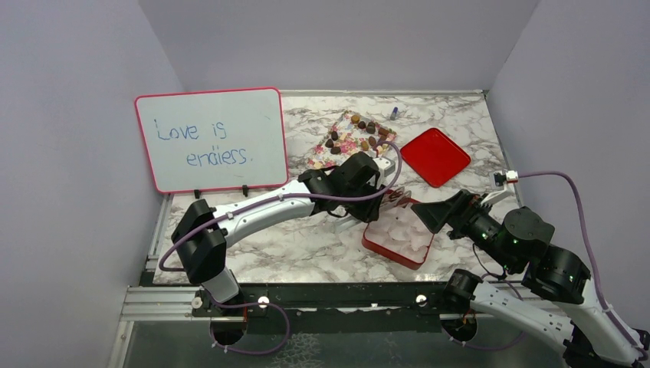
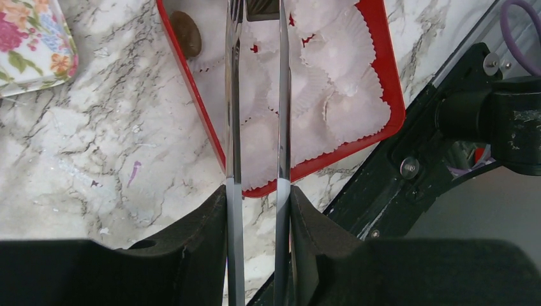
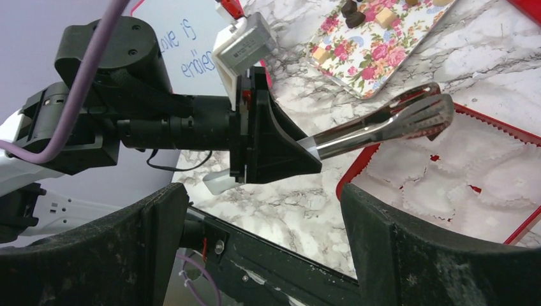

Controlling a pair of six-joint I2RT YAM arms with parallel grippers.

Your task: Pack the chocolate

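Several chocolates (image 1: 360,130), dark brown, light brown and cream, lie on the floral tray (image 1: 341,149) at the back. One dark chocolate (image 2: 186,33) sits in a white paper cup in the red box (image 1: 398,234). My left gripper (image 2: 257,191) is shut on metal tongs (image 2: 234,95), whose arms reach over the box's left side. In the right wrist view the tongs (image 3: 395,124) hover over the box corner with a dark chocolate between the tips. My right gripper (image 3: 265,210) is open and empty beside the box's right edge.
The red lid (image 1: 434,156) lies at the back right. A whiteboard (image 1: 211,138) stands at the back left. A small blue-capped object (image 1: 394,113) lies near the far wall. The black table rail (image 2: 408,169) runs just past the box's near edge.
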